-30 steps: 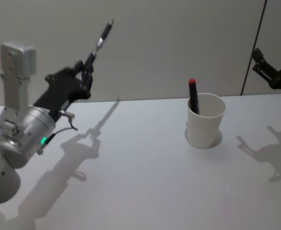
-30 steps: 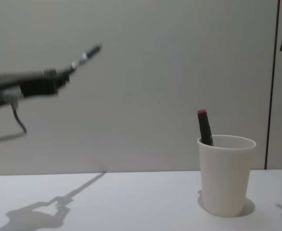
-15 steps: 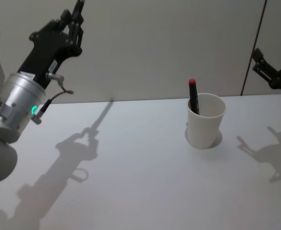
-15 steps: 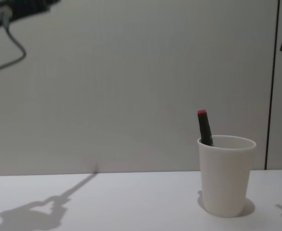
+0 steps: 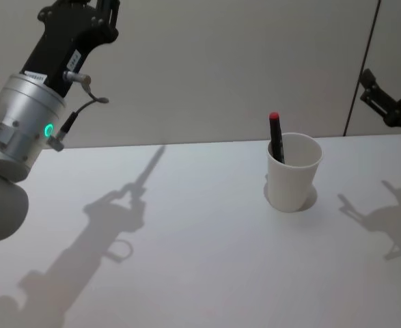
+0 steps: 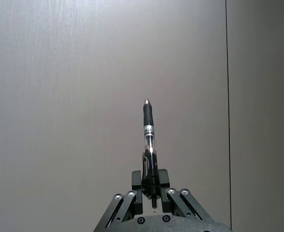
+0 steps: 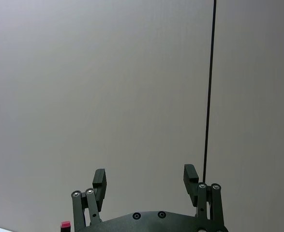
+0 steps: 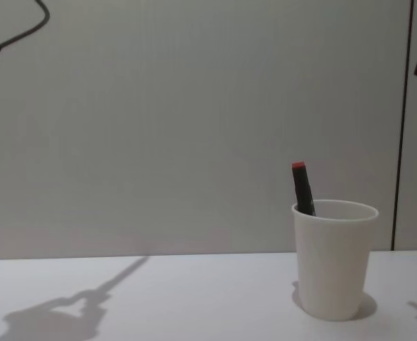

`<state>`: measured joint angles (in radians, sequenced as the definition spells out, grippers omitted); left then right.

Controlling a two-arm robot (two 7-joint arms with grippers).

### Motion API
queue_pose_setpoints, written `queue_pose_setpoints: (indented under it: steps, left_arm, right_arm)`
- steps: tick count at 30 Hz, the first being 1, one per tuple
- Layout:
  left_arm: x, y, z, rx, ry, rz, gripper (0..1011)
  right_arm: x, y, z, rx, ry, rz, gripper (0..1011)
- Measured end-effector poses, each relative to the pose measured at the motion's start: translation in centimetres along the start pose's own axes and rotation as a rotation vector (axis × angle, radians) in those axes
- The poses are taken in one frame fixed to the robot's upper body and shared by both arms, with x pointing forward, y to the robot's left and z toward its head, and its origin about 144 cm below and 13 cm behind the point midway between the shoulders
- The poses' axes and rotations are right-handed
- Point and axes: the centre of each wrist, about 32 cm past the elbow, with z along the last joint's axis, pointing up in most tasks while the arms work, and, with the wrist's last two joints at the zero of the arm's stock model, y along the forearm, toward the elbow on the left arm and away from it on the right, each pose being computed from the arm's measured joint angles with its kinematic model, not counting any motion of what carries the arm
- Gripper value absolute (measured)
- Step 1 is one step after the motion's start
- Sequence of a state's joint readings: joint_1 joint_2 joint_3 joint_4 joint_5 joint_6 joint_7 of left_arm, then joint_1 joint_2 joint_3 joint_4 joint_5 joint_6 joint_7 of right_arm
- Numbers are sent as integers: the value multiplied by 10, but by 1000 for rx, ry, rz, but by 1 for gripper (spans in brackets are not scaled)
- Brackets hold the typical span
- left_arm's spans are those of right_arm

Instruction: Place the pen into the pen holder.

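My left gripper (image 6: 151,186) is shut on the pen (image 6: 148,137), a slim black and clear pen that points straight out from the fingers towards the grey wall. In the head view the left arm (image 5: 46,82) is raised high at the far left, well above the table. The pen holder (image 5: 294,171), a white paper cup, stands upright at the table's back right, far from that arm. A black marker with a red cap (image 5: 275,137) leans inside it. My right gripper (image 7: 144,178) is open and empty, held up at the right beyond the pen holder (image 8: 334,259).
The white table (image 5: 200,246) carries the arm's shadow on its left half. A grey wall with a dark vertical seam (image 5: 361,68) stands right behind the table. A thin black cable (image 8: 23,32) loops off the left arm.
The left arm has swung upward with the pen, whose tip has left the top of the head view and the chest view. The cup, marker and right arm have not moved.
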<state>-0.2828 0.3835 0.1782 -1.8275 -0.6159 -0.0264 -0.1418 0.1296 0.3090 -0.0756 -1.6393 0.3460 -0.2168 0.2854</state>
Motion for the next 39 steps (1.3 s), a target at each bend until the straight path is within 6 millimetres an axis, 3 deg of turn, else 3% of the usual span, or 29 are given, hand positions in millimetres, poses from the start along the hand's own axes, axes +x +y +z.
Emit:
queue_pose_setpoints:
  steps: [29, 39]
  left_arm:
    - [-4, -6, 8, -41, 11, -15, 194]
    - [-4, 3, 4, -32, 7, -42, 195]
  right_arm:
    - [0, 0, 0, 0, 1, 0, 1002]
    - [-2, 9, 8, 20, 67, 21, 1002]
